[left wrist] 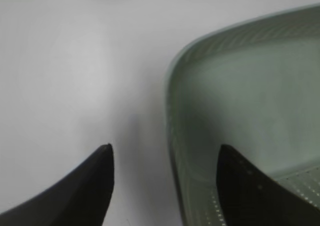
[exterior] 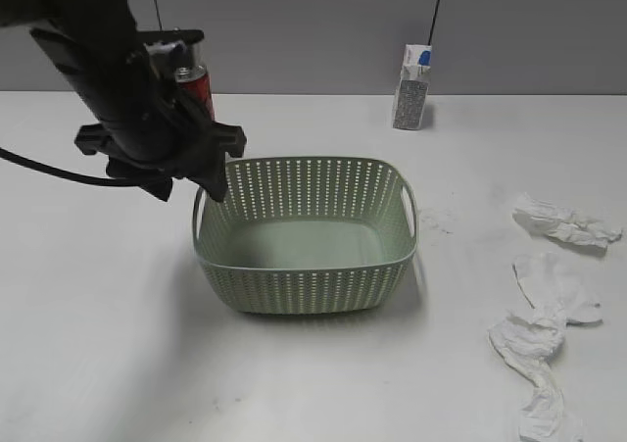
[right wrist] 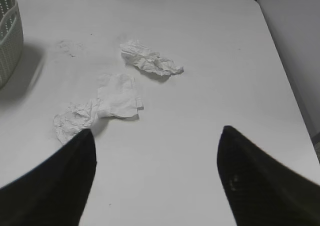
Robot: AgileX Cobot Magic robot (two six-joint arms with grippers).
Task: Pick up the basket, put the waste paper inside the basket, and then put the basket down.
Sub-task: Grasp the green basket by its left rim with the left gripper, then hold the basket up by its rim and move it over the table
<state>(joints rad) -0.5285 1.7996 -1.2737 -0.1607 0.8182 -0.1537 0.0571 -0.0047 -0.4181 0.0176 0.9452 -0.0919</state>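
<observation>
The pale green basket (exterior: 304, 290) stands empty on the white table, mid-view. My left gripper (exterior: 212, 180) is open and straddles its left rim: in the left wrist view (left wrist: 165, 147) one finger is outside the wall and the other inside the basket (left wrist: 250, 85). Crumpled waste paper lies at the right: one piece (exterior: 563, 221), a flatter one (exterior: 554, 283) and a twisted one (exterior: 529, 349). My right gripper (right wrist: 156, 130) is open and empty above bare table, near the waste paper (right wrist: 150, 60) (right wrist: 117, 95) (right wrist: 75, 121). The right gripper is out of the exterior view.
A small white-and-blue carton (exterior: 412, 87) stands at the back, right of centre. A red can (exterior: 196, 84) stands behind the left arm. The basket's corner (right wrist: 10, 40) shows at the left of the right wrist view. The table's right edge (right wrist: 280, 60) runs beside a wall.
</observation>
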